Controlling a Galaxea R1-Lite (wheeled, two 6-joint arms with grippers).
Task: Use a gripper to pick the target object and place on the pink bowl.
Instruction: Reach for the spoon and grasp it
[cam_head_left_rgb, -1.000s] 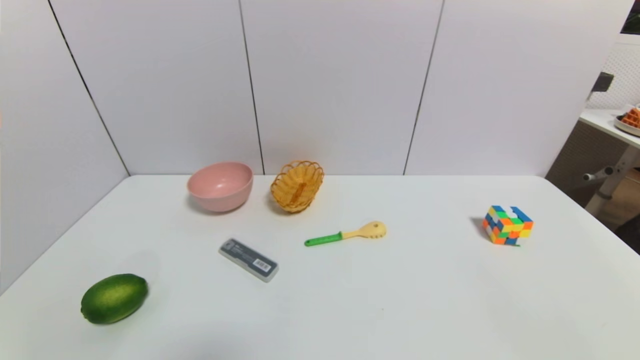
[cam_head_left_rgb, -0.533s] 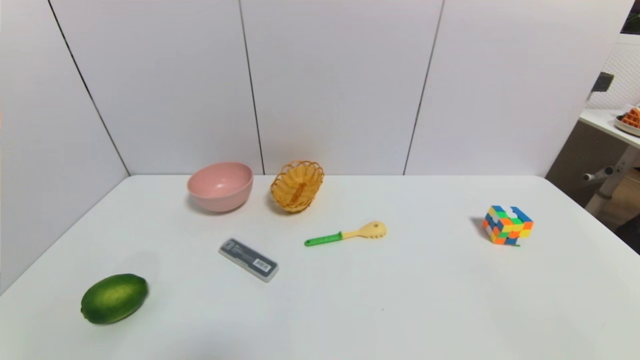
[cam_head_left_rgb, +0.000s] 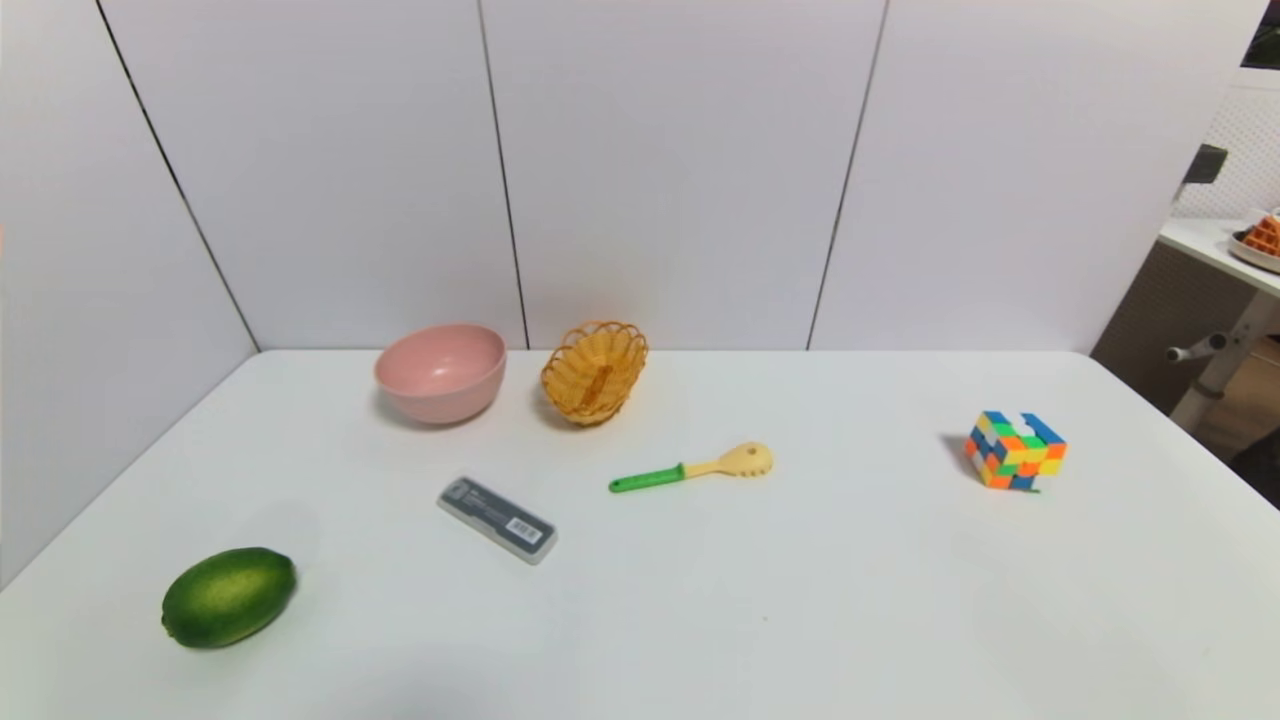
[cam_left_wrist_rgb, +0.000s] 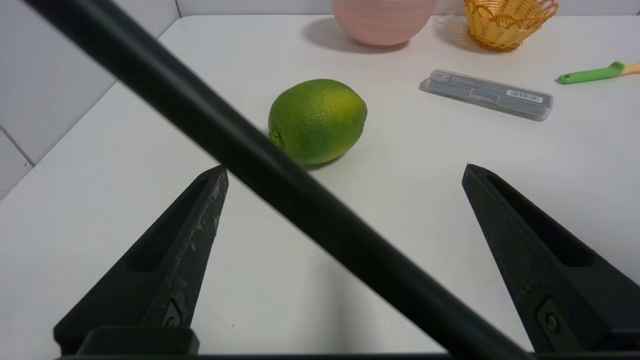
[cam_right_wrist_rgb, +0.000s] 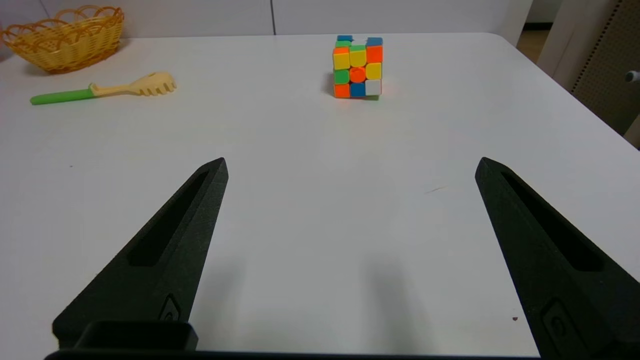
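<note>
Nothing has moved since the earlier pictures; every thing lies where it did. Nearest, the left gripper (cam_left_wrist_rgb: 345, 167) sits low in its wrist view with its fingers (cam_left_wrist_rgb: 170, 265) spread wide and holding nothing. The right gripper (cam_right_wrist_rgb: 350, 165) is the same, wide apart and empty over the bare white tabletop (cam_head_left_rgb: 800, 620).

In the head view, the green lime (cam_head_left_rgb: 229, 596) lies at the lower left. Farther in, the grey case (cam_head_left_rgb: 497, 519) lies left of the middle. Just past it, near the middle, the pasta spoon (cam_head_left_rgb: 690, 467) lies flat, with its green handle to the left and yellow head to the right. The colourful cube (cam_head_left_rgb: 1015, 451) stands at the right. Farthest, by the wall, the pink bowl (cam_head_left_rgb: 441, 372) stands left of the wicker basket (cam_head_left_rgb: 593, 372), both well apart from the spoon.
</note>
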